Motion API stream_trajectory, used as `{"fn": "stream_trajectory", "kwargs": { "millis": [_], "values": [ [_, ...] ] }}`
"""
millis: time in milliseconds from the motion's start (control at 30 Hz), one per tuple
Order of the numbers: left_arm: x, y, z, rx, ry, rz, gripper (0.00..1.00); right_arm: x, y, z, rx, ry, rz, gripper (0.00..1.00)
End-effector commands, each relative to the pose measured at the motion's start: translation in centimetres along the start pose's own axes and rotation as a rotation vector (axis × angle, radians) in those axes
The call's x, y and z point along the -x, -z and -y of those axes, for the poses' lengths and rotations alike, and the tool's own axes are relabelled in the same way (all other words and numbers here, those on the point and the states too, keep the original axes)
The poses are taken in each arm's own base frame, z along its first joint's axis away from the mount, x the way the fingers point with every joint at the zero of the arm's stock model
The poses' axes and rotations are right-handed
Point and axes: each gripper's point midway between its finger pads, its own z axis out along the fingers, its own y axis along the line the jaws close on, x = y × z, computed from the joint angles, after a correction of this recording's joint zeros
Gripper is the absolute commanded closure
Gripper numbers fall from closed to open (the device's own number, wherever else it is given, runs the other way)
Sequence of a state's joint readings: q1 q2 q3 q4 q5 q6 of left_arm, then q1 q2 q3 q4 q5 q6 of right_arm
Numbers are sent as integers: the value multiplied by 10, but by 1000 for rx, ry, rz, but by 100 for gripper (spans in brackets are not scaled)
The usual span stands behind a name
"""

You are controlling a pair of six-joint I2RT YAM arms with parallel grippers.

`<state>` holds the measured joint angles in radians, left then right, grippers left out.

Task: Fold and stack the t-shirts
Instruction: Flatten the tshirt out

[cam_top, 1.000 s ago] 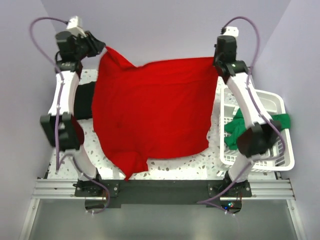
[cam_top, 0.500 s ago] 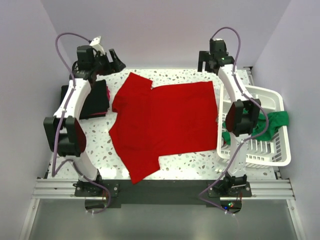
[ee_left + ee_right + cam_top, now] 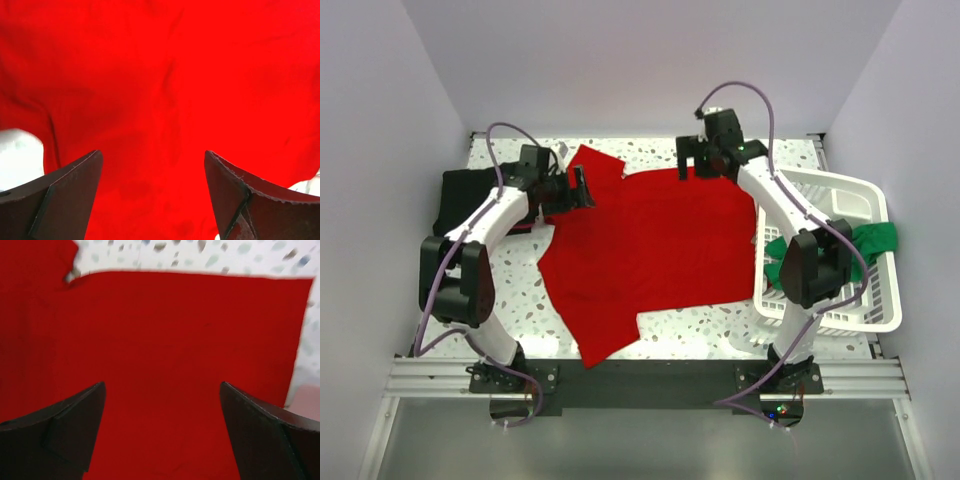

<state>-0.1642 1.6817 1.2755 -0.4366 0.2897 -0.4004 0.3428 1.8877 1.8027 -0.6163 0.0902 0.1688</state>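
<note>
The red t-shirt lies spread flat on the speckled table, with one sleeve pointing toward the near edge. My left gripper hovers open over its far left part, and the left wrist view shows only red cloth between the open fingers. Over the shirt's far edge my right gripper is open too, holding nothing, with the red shirt below. A black t-shirt sits folded at the far left. The green t-shirt hangs in the basket.
The white slatted basket stands at the table's right edge, next to the right arm. Pale walls close in the table on the left, back and right. Bare speckled table shows beyond the shirt's far edge.
Both grippers let go of the red t-shirt, which dropped from hanging to lying flat. Both arms then came inward and down over its far part.
</note>
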Motion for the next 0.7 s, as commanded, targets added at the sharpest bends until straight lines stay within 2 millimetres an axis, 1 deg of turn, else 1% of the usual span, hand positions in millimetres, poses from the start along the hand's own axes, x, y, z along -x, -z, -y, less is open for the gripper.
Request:
{"fn": "stream_trajectory", "kwargs": {
  "millis": [0, 33, 67, 133, 167, 233, 267, 300, 333, 400, 467, 500, 533, 567, 600, 633, 667],
  "values": [
    [-3, 6, -1, 24, 10, 6, 13, -38, 8, -15, 71, -83, -74, 1],
    [-8, 3, -4, 33, 19, -13, 13, -46, 8, -17, 78, -96, -86, 1],
    [-12, 1, -7, 41, 24, -24, 13, -69, 4, -16, 71, -104, -133, 1],
    [-17, -6, -16, 73, 22, -36, 13, -84, 7, -19, 87, -134, -163, 1],
    [-18, -9, -19, 79, 22, -36, 12, -104, 4, -19, 84, -140, -205, 1],
    [-21, -20, -24, 81, 14, -52, 12, -123, 2, -19, 87, -143, -256, 1],
    [-21, -25, -23, 76, 12, -58, 12, -137, 2, -19, 83, -141, -288, 1],
    [-18, -29, -20, 51, 11, -54, 12, -144, 1, -19, 82, -143, -305, 1],
    [-21, -37, -23, 55, 19, -69, 12, -155, -1, -17, 80, -144, -326, 1],
    [-20, -45, -27, 63, 19, -74, 12, -165, -4, -17, 79, -144, -346, 1],
    [-29, -58, -40, 103, 6, -107, 12, -173, -7, -14, 65, -151, -356, 1],
    [-29, -62, -45, 125, -6, -112, 12, -173, -9, -15, 65, -156, -351, 1],
    [-35, -70, -51, 132, -4, -140, 12, -177, -11, -14, 62, -157, -358, 1],
    [-37, -75, -52, 129, -4, -150, 12, -180, -13, -14, 58, -160, -365, 1],
    [-33, -78, -50, 119, -11, -151, 12, -181, -15, -15, 58, -160, -370, 1],
    [-37, -85, -54, 123, -9, -170, 12, -183, -17, -13, 51, -158, -377, 1],
    [-36, -89, -55, 127, -12, -172, 12, -183, -18, -13, 50, -154, -378, 1]
  ]
}}
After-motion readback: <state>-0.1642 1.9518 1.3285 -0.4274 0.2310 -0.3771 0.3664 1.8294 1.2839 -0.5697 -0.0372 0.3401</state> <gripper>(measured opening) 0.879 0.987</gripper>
